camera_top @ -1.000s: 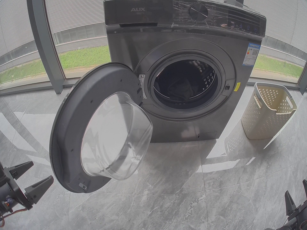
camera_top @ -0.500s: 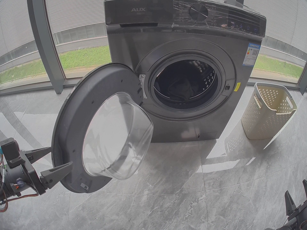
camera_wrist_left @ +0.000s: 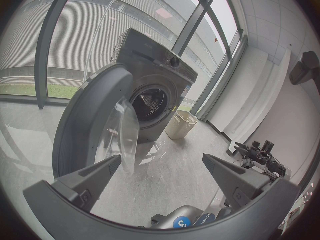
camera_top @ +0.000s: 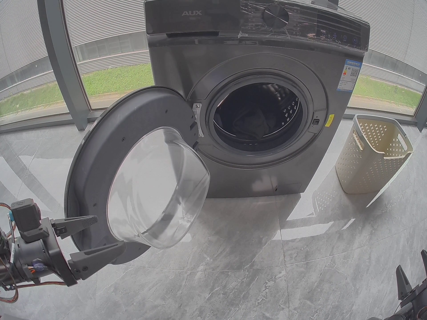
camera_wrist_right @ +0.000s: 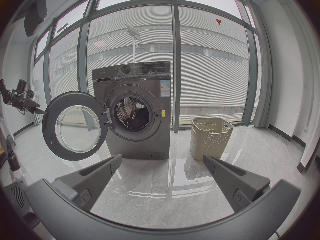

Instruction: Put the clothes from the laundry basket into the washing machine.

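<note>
Marble floor; washing machine door open, left tool spread near its rim, right tool spread.

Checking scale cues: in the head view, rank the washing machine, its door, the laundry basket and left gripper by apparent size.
1. washing machine
2. door, swung open toward the camera
3. laundry basket and left gripper look about alike; the gripper is nearer, so unranked.

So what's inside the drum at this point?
Dark clothes lie low in the drum, below its perforated wall. How many pieces cannot be told, and the rim hides the drum's front floor.
</note>
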You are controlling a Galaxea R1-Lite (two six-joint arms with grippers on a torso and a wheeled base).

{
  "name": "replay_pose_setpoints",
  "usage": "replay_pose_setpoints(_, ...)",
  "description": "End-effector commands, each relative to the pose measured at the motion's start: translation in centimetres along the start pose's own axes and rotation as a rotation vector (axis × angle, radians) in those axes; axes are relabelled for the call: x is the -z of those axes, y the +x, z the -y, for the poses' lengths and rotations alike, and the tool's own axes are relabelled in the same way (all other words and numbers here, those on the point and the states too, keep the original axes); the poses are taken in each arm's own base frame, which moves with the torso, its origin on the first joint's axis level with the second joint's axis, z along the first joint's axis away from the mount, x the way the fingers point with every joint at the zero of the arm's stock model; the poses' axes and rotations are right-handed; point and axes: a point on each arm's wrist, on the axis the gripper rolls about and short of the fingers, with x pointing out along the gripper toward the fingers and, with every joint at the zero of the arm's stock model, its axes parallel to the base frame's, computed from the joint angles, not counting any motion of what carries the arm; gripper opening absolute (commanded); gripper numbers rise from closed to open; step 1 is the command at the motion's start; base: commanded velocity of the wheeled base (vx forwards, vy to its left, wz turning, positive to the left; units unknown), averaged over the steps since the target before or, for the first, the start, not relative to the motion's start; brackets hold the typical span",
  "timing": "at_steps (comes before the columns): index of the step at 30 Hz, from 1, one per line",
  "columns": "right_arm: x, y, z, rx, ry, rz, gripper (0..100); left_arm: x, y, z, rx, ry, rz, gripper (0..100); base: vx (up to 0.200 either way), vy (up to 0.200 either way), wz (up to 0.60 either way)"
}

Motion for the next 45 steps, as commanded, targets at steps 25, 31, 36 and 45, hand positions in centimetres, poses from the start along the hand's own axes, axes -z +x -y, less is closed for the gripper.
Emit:
replay_pose_setpoints(25, 0.5, 0.0, 0.0, 0.000, 0.000, -0.001, 100, -2.0, 1.1, -5.1, -0.392, 0.125, 0.025, 100, 0.000, 0.000, 0.00)
replay_pose_setpoints(31, 0.5, 0.0, 0.0, 0.000, 0.000, -0.001, 100, -1.7, 2.4, -3.8, -0.188, 0.144, 0.048, 100, 0.000, 0.000, 0.00)
replay_pose_setpoints(36, 0.5, 0.0, 0.0, 0.000, 0.000, -0.001, 100, 0.0, 1.2, 0.1, 0.116, 0.125, 0.031, 100, 0.000, 0.000, 0.00)
replay_pose_setpoints(45, 0.5, 0.0, 0.0, 0.000, 0.000, -0.001, 100, -0.1, 1.1, 0.0, 0.052, 0.125, 0.051, 100, 0.000, 0.000, 0.00)
